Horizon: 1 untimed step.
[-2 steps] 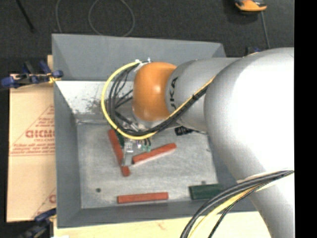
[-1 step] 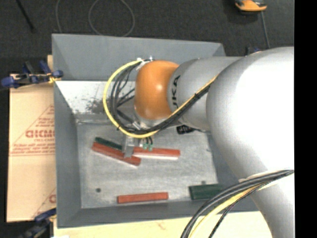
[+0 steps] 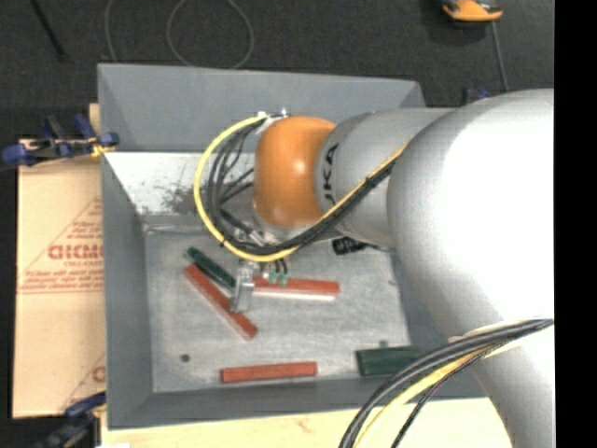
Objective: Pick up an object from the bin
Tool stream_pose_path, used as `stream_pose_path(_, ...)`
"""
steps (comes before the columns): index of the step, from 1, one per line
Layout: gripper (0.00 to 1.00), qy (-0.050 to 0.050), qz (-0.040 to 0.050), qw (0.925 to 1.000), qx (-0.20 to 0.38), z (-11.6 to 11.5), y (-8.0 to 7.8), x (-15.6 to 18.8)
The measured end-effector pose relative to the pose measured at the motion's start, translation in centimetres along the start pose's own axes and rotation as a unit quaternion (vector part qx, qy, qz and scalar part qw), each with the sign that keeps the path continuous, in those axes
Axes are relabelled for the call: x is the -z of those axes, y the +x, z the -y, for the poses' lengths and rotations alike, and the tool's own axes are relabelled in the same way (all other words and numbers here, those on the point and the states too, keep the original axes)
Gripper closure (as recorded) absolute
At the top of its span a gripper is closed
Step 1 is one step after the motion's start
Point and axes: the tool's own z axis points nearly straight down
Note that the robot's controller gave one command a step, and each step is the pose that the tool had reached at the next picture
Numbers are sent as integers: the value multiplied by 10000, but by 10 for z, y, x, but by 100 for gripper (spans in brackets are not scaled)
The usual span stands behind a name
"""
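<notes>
Dark floor (image 3: 308, 26) around grey metal bin (image 3: 124, 278).

Contents of the bin (image 3: 121, 278), counted by kind, positions read from the floor's centre.

Red-brown bars: three.
- slanted bar (image 3: 222, 304) at 9 o'clock
- level bar (image 3: 269, 372) at 6 o'clock
- pale-faced bar (image 3: 303, 289) just off centre toward 2 o'clock

Dark green items: two.
- slender green stick (image 3: 207, 262) at 10 o'clock
- broader green block (image 3: 384, 360) at 4 o'clock, partly hidden

Small dark speck (image 3: 185, 358): one, at 7 o'clock; its kind cannot be told.

Total: six.
</notes>
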Motion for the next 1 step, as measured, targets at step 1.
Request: stream_pose_path(1,100,1,14,10000,5,0,-1,1)
